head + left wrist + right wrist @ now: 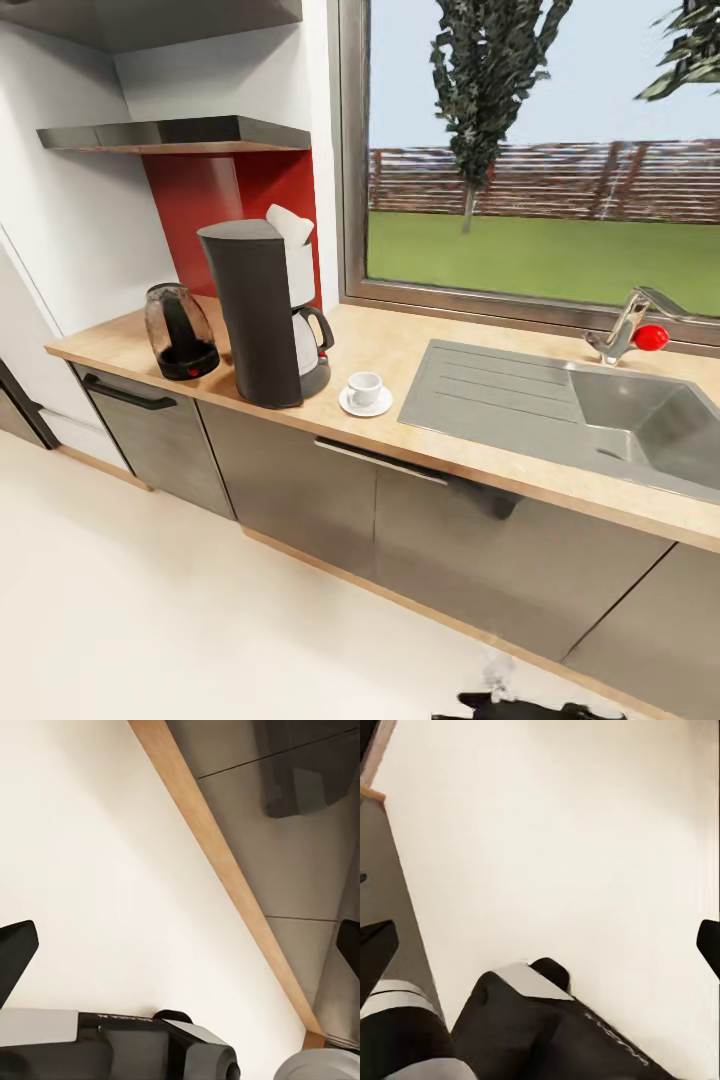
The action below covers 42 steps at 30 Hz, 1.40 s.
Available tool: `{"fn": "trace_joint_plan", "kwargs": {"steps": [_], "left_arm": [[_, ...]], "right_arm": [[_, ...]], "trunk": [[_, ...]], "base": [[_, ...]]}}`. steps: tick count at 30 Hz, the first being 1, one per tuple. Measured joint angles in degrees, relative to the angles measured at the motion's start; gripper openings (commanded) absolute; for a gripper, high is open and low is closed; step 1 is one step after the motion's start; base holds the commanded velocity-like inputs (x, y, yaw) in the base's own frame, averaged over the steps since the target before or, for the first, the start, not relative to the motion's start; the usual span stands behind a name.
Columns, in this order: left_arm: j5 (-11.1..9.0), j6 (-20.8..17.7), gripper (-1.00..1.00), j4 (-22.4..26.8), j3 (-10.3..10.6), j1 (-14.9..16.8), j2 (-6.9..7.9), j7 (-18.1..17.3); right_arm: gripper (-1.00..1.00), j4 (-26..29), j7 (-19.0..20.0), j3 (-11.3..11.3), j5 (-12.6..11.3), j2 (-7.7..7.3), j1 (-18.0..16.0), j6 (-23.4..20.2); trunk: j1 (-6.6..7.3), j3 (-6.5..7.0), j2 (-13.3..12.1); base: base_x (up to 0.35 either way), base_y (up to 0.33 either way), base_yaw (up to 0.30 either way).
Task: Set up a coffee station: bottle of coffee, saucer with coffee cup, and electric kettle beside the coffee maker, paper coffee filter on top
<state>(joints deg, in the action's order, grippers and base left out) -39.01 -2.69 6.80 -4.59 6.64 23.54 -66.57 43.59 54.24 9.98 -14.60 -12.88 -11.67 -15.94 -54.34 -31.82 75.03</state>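
The tall dark grey coffee maker [258, 318] stands on the wood-grain kitchen countertop [400, 350], with a white paper coffee filter [290, 225] sticking up from its top. The smoky glass electric kettle [180, 332] stands just to its left. On its right, the white coffee cup [364, 386] sits on the saucer [366, 404]. The bottle of coffee is out of view. My left gripper [180, 956] hangs open over the pale floor beside the cabinet plinth. My right gripper [540, 949] is open too, above the floor, holding nothing.
A grey sink [600, 410] with a draining board is set into the counter at the right, with a faucet [625, 330] and a red knob behind it. A dark kitchen shelf [180, 133] hangs above the kettle. Grey cabinet fronts [300, 480] run below.
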Motion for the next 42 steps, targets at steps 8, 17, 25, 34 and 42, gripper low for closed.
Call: {"fn": "trace_joint_plan", "kwargs": {"steps": [8, 17, 25, 34, 42], "left_arm": [[0.0, 0.1, 1.0, 0.0, 0.1, 0.0, -0.37, 0.0], [0.0, 0.1, 1.0, -0.1, 0.0, 0.0, -0.44, 0.0], [0.0, 0.1, 1.0, -0.1, 0.0, 0.0, -0.45, 0.0], [0.0, 0.1, 1.0, -0.1, 0.1, 0.0, -0.96, 0.0], [0.0, 0.1, 1.0, -0.1, 0.0, 0.0, -1.19, 0.1]], "right_arm": [[1.0, -33.1, -6.0, 0.1, -0.3, -1.28, 0.2, 19.0], [1.0, -36.5, -8.9, 0.0, -0.3, -0.14, 0.2, 20.5], [1.0, -38.8, -9.9, 0.1, -0.4, 0.68, 0.2, 20.6], [1.0, -40.5, -32.0, 0.0, -0.3, 1.21, 0.2, 20.7], [1.0, -40.6, -46.0, 0.1, -0.3, 1.28, 0.2, 20.7]], "trunk": [[0.0, 0.0, 0.0], [0.0, 0.01, 0.0], [0.0, 0.0, 0.0], [0.0, 0.0, 0.0], [0.0, 0.0, 0.0]], "base": [[0.0, 0.0, 0.0], [0.0, 0.0, 0.0], [0.0, 0.0, 0.0], [0.0, 0.0, 0.0], [0.0, 0.0, 0.0]]}}
